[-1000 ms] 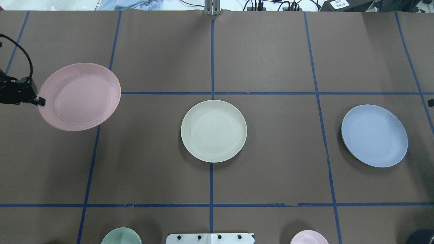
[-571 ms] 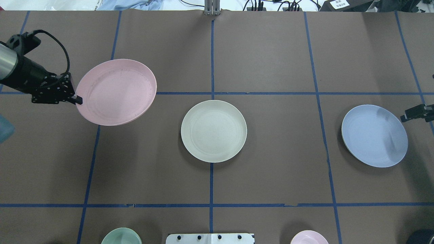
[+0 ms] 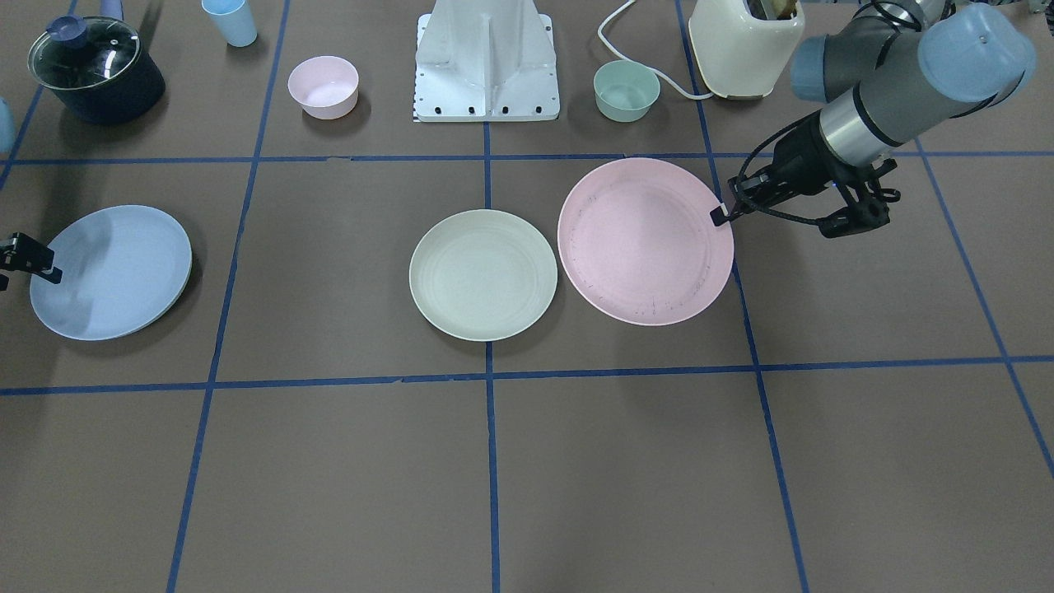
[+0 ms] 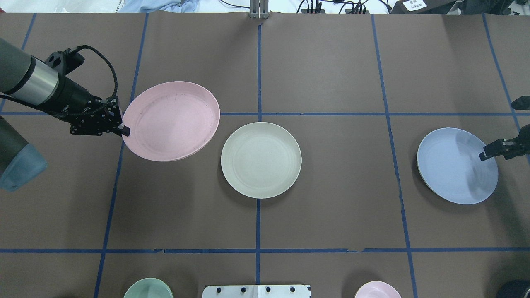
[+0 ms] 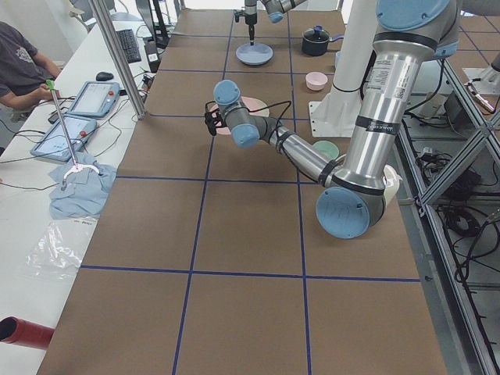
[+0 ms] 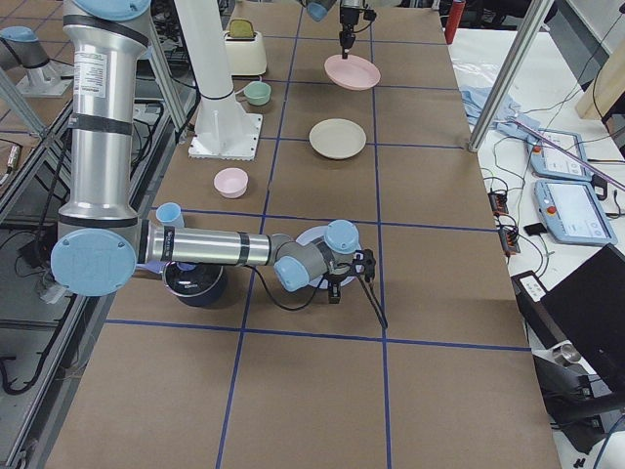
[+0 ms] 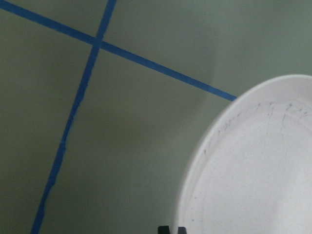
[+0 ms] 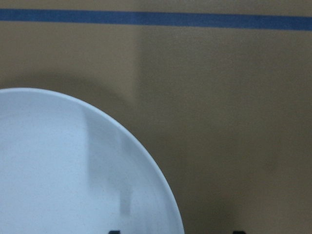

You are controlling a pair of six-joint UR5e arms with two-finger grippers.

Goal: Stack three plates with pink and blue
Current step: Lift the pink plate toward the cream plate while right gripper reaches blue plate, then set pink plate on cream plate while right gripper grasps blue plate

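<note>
My left gripper is shut on the left rim of the pink plate and holds it slightly tilted above the table, just left of the cream plate. In the front view the pink plate hangs next to the cream plate. The left wrist view shows the fingertips close together on the rim. The blue plate lies on the table at the right. My right gripper is open at its right rim, and in the right wrist view the jaws stand wide to either side of that rim.
A green bowl, a pink bowl and the robot base stand along the robot's edge. A lidded pot, a blue cup and a cream toaster sit there too. Blue tape lines cross the brown table.
My left arm has carried the pink plate rightward, toward the cream plate. My right gripper has come in from the right edge to the blue plate's rim.
</note>
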